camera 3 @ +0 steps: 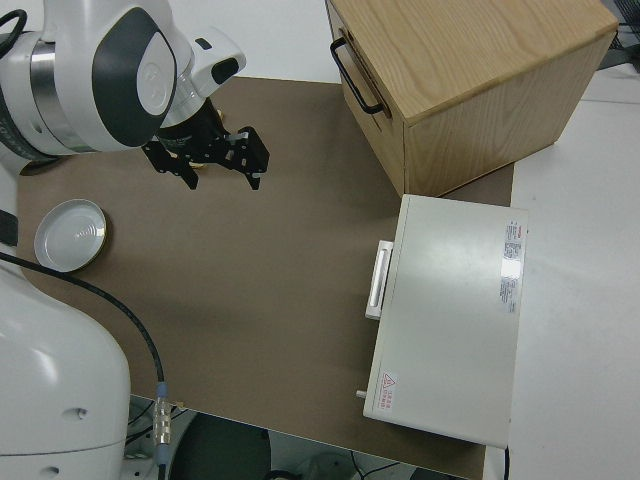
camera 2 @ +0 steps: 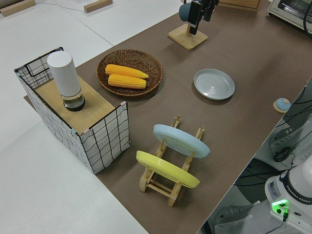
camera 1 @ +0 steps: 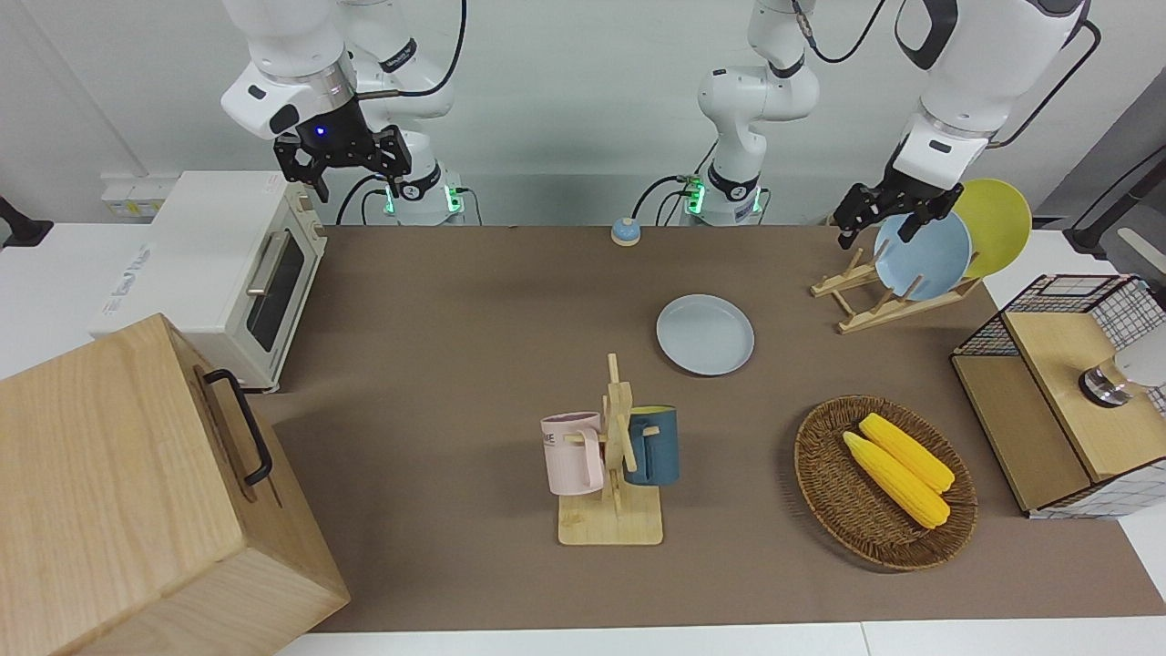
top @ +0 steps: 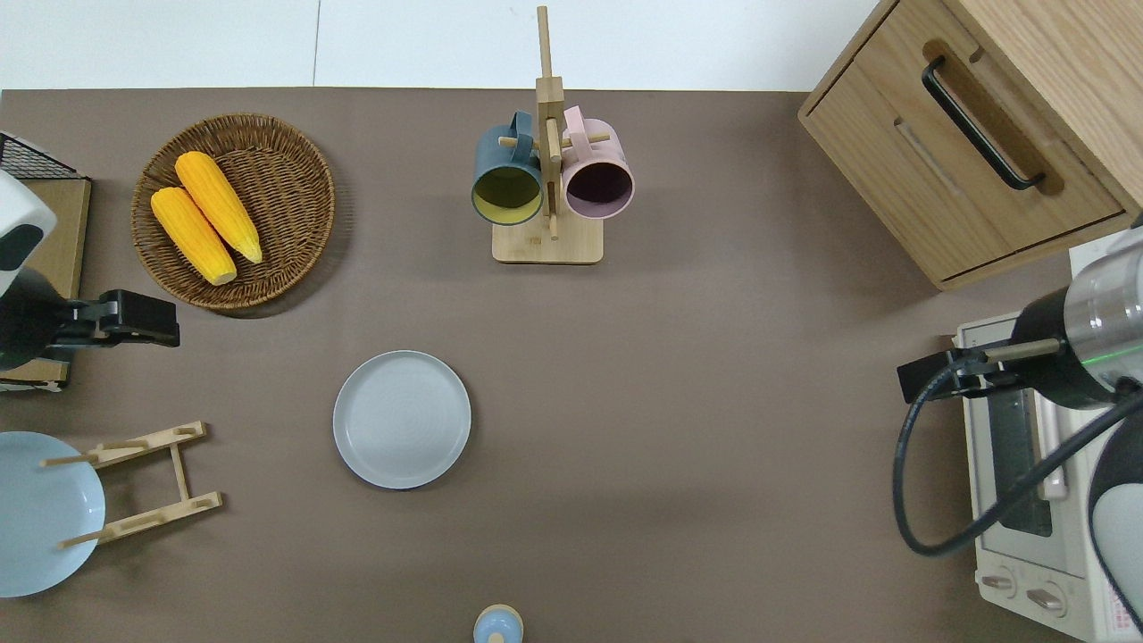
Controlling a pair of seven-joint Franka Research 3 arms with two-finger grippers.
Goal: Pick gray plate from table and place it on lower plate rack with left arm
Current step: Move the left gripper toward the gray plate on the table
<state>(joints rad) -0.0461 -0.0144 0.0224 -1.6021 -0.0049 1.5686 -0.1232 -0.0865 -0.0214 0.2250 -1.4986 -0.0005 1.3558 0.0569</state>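
Note:
The gray plate (camera 1: 705, 334) lies flat on the brown table (camera 1: 455, 364), in its middle part; it also shows in the overhead view (top: 402, 419) and the left side view (camera 2: 214, 84). The lower plate rack (camera 1: 888, 296) stands toward the left arm's end, nearer to the robots than the plate. It holds a blue plate (camera 1: 925, 260) and a yellow plate (camera 1: 997, 223); its slots toward the gray plate are free (top: 143, 482). My left gripper (camera 1: 876, 228) is open and empty in the air, over the table between rack and basket (top: 143, 319). My right gripper (camera 1: 342, 169) is open and parked.
A wooden mug stand (camera 1: 612, 456) with a pink and a dark blue mug stands farther from the robots than the plate. A wicker basket (camera 1: 820, 474) holds two corn cobs. A wire box (camera 1: 1057, 392), a toaster oven (camera 1: 237, 273), a wooden cabinet (camera 1: 137, 492) and a small blue bell (camera 1: 625, 231) stand around.

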